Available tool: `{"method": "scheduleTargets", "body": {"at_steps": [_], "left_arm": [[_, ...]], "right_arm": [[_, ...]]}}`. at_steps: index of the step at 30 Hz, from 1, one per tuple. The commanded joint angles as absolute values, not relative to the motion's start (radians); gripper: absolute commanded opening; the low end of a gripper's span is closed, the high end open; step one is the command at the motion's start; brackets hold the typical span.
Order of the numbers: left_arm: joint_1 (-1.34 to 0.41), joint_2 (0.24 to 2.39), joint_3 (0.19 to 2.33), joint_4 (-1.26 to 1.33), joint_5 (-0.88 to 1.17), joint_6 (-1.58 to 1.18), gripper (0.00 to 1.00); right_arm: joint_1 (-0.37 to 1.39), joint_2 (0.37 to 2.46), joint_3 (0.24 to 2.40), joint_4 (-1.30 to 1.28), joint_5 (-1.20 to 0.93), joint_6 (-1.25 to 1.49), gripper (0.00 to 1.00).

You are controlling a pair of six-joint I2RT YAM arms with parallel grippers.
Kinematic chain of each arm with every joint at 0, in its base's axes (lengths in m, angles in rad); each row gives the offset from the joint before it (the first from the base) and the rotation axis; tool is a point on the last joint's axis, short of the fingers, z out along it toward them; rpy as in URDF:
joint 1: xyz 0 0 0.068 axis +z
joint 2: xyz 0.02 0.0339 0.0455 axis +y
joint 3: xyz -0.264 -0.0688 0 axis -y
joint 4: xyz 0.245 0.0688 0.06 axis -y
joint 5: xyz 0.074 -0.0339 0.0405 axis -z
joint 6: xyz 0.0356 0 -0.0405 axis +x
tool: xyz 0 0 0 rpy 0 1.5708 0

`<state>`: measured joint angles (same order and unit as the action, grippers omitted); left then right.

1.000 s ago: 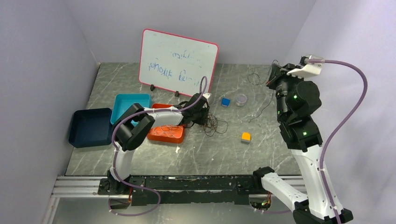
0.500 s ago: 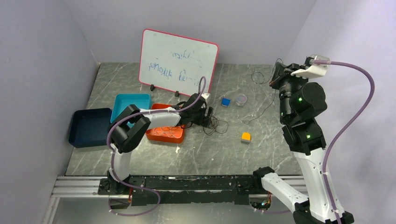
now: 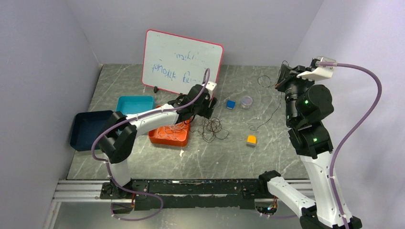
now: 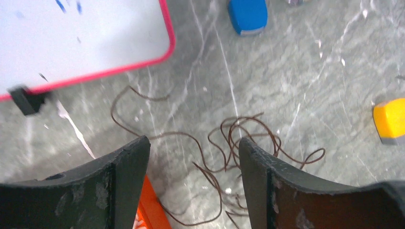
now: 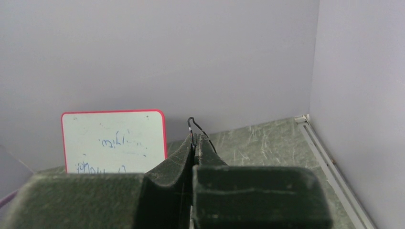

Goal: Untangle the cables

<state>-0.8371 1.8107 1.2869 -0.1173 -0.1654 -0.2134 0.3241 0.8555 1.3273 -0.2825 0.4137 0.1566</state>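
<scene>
Top view, counter of grey marble

- Left tool: fingers stand wide apart, nothing between them. It hangs above the counter near the middle, just at 2 o'clock of the orange tray.
- Brown cable tangle: loose curly loops lying flat on the counter, at 3 o'clock of the orange tray. In the left wrist view they lie under and just beyond the parted fingers; contact cannot be told.
- Pale thin cables: a heap of loops inside the orange tray.
- Right tool: fingers pressed together, pinching a thin black cable whose short loop sticks out past the tips. Tool is raised at 2 o'clock of the counter; a dark strand hangs from it down to the counter towards the yellow block.
- Whiteboard upright at 12 o'clock; blue block just at 3 o'clock of the left tool
</scene>
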Motion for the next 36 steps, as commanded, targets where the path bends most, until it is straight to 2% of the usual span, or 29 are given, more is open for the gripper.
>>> {"method": "scheduleTargets", "body": {"at_steps": [1, 7, 13, 18, 23, 36], "left_arm": [[-0.872, 1.847, 1.406, -0.174, -0.277, -0.077, 0.72], [-0.935, 1.893, 1.492, -0.184, -0.374, 0.008, 0.73], [-0.936, 1.789, 1.414, -0.12, -0.347, -0.038, 0.75], [-0.936, 1.591, 1.264, 0.072, -0.123, -0.031, 0.78], [-0.936, 1.461, 1.235, 0.191, 0.099, -0.038, 0.81], [-0.937, 1.597, 1.44, 0.296, 0.497, -0.078, 0.83]], "right_arm": [[0.329, 0.854, 1.316, -0.277, 0.404, 0.149, 0.0], [0.328, 0.851, 1.312, -0.274, 0.406, 0.146, 0.0], [0.328, 0.849, 1.311, -0.281, 0.39, 0.162, 0.0], [0.328, 0.876, 1.33, -0.283, 0.388, 0.241, 0.0], [0.329, 0.921, 1.374, -0.292, 0.412, 0.344, 0.0], [0.328, 0.981, 1.489, -0.265, 0.357, 0.427, 0.0]]}}
